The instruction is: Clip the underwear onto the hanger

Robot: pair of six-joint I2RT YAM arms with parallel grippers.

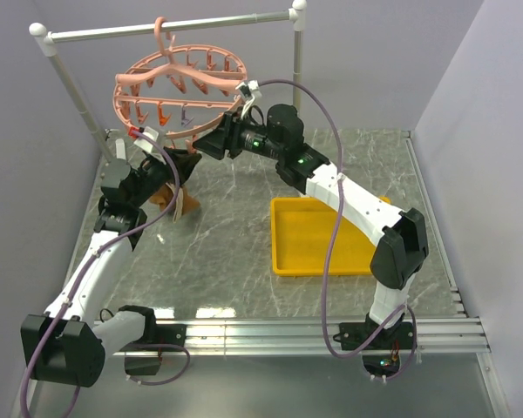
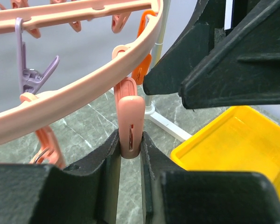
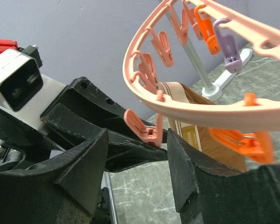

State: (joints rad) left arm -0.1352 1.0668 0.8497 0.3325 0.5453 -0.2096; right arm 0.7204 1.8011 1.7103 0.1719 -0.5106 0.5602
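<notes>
One pink clip [image 2: 130, 109] on the hanger [image 3: 191, 111] sits squeezed in the left pincer [image 2: 129, 140], the right pincer [image 3: 136, 140] gapes empty opposite, and the underwear [image 3: 203, 116] hanging beyond both seems not yet fastened there.

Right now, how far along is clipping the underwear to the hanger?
Done: the hanger hangs on the rail. In hand: the left gripper pinches one pink clip; the right gripper is open beside it. The underwear shows just behind the ring; whether any clip grips it is unclear. Left: securing it.
</notes>
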